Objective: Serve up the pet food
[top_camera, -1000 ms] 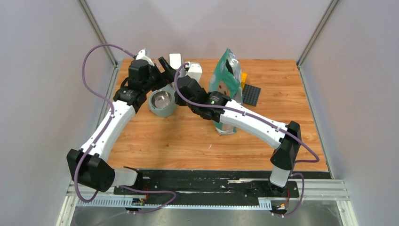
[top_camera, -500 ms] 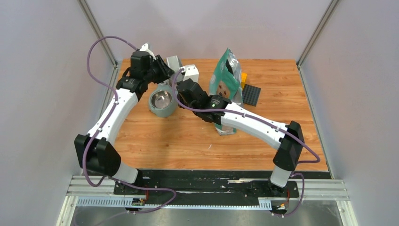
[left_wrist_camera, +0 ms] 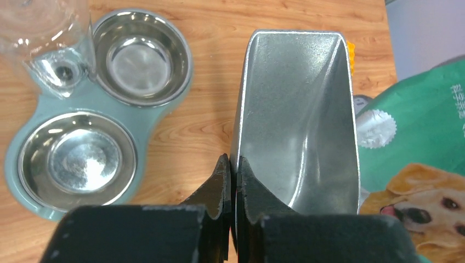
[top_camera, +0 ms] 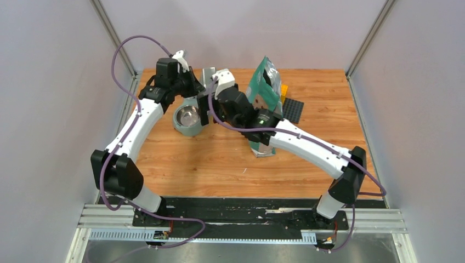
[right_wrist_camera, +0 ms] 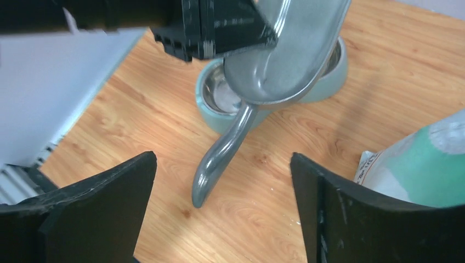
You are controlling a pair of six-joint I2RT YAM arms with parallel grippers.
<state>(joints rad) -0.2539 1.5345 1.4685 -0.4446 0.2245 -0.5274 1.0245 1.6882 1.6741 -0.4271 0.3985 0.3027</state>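
My left gripper is shut on the side wall of the grey metal scoop, which it holds above the table with its hollow bare. The scoop and its curved handle hang free in the right wrist view. My right gripper stands open with its fingers wide on either side of the handle's tip and not touching it. From above, the left gripper and right gripper meet at the back left, by the scoop. The pet food is out of view.
A teal double feeder with two steel bowls and a clear bottle sits below the scoop. The green-and-white dog-print bag stands upright to the right. A black studded plate lies behind it.
My left gripper has shut on the scoop's wall. My right gripper has opened and let go of the handle, and its arm has shifted right.
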